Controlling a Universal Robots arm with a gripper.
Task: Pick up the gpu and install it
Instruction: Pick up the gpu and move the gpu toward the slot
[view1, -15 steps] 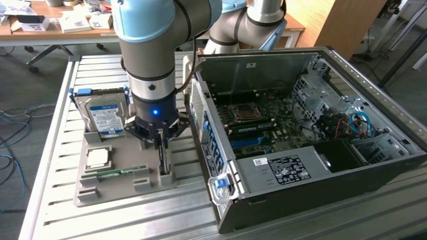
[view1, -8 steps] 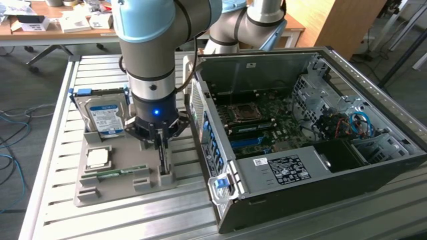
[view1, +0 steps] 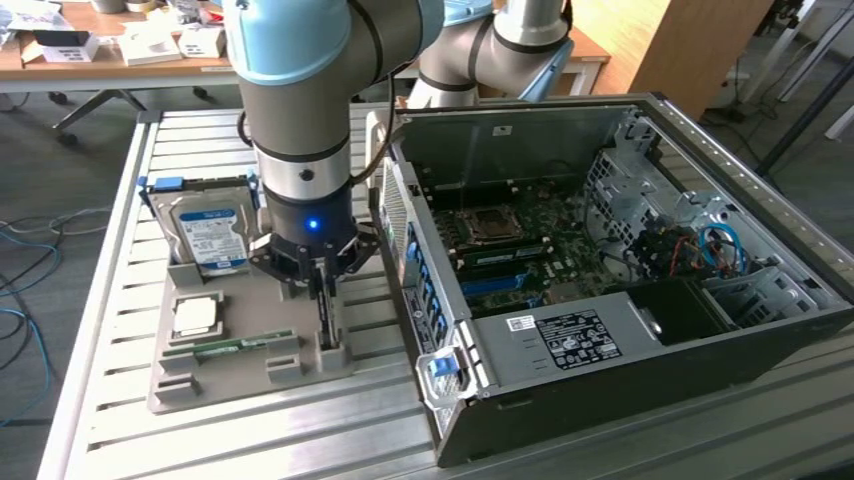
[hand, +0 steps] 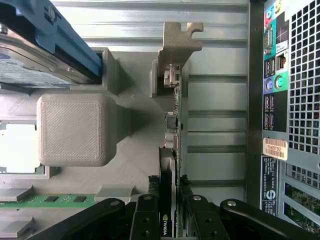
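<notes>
So the gripper (view1: 324, 288) is down on the gray parts tray (view1: 247, 378) and its two fingers are pinching the gpu (hand: 168, 177) from both sides. The card is standing on edge in its slot in the tray, just beside the open computer case (view1: 601, 330). Hard drive (view1: 214, 235) and RAM stick (view1: 240, 347) sit in the same tray.

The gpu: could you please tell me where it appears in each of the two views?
Exterior view: the gpu stands on edge in the grey holder, beside the computer case.
Wrist view: the gpu is seen edge-on, running along the grey holder's edge.
Shared landmark: the hard drive.
</notes>
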